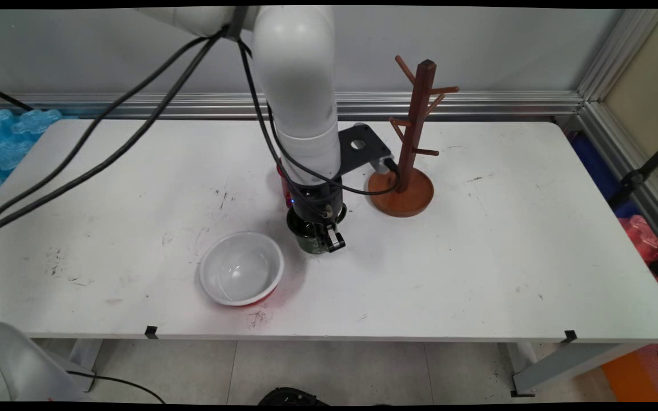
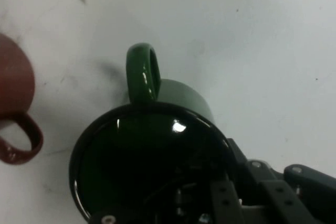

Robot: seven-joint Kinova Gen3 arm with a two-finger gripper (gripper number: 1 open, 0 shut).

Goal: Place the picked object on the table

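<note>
hand view looks into one dark green mug (image 2: 147, 166) against the white table (image 2: 252, 35), with the gripper (image 2: 220, 192) right at its rim; whether its fingers clamp the rim cannot be told. one red mug (image 2: 16, 108) stands beside it. main view adds one white bowl (image 1: 241, 267) and one wooden mug tree (image 1: 410, 142).

Even overhead light, soft shadows

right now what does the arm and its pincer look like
The arm is glossy white with rounded tube-like links and a black wrist section. Black cables hang from it. A flat black bracket sticks out at the wrist. The pincer is black, with a jointed bolted linkage.
</note>
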